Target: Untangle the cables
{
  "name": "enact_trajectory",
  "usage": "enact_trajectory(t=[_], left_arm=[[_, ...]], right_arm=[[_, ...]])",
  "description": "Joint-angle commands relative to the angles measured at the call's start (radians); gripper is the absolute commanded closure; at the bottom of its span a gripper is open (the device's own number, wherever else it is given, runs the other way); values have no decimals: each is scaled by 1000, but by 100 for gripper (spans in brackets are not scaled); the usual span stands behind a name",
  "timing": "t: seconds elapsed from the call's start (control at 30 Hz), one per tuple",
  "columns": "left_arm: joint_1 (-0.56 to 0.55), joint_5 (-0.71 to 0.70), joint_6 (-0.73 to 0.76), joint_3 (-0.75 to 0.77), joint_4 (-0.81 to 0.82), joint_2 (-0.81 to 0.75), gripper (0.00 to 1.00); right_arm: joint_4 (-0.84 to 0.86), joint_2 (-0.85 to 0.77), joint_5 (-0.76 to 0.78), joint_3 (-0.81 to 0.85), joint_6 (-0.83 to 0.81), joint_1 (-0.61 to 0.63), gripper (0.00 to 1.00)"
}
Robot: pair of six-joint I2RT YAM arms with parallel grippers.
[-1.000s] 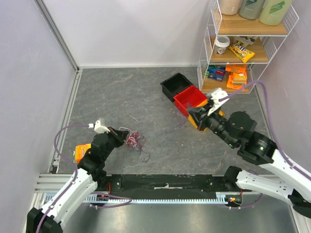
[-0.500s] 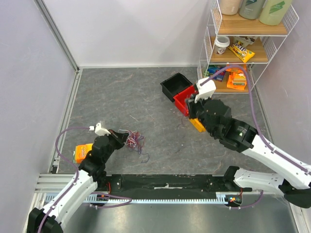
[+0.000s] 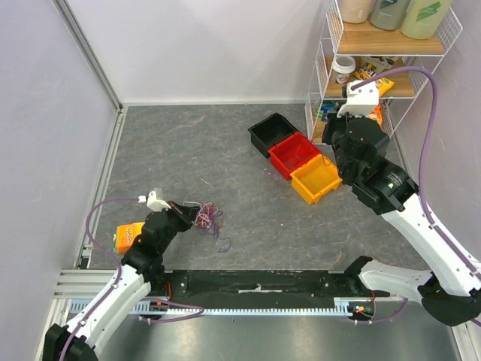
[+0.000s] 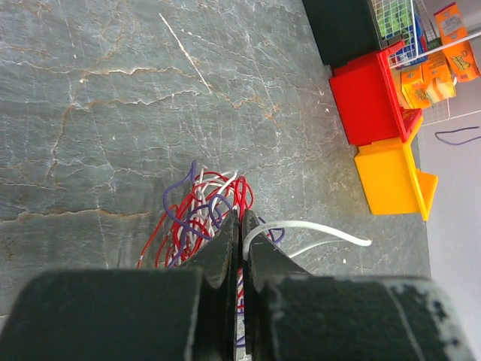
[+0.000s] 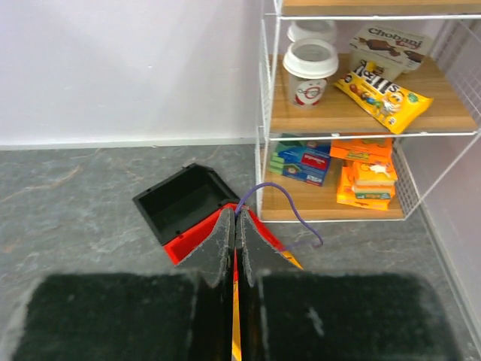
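The cables [image 3: 210, 217] lie in a tangle on the table [image 3: 188, 150], front left, at the tips of the left gripper [image 4: 240, 226], whose jaws are closed on them. A packet [image 3: 126, 237] sits further left, beside that arm. Right of centre three bins run in a diagonal row, side by side: far bin [image 3: 270, 134], middle bin [image 3: 294, 154], near bin [image 3: 317, 180]. Behind and to their right stands the shelf rack [image 3: 391, 75] — the right gripper [image 5: 234, 218], raised before it, pinches a loose strand [image 5: 289, 210].
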Motion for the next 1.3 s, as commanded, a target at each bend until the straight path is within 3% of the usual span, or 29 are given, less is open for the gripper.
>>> enact_trajectory(t=[0.0,0.4,0.83,1.17,1.27], left_arm=[[1,-5,2,-12,48,-21,98],[1,1,3,-23,45,-53,98],[1,-4,0,-31,42,-77,98],[1,-4,0,-28,44,-67,98],[3,1,3,-26,44,-62,98]], right_arm=[[41,40,18,-60,-36,-52,100],[68,26,-7,-223,16,-166,100],[187,81,-327,-511,363,-227,100],[190,174,-131,-611,377,-244,100],[195,279,-178,-579,328,-244,100]])
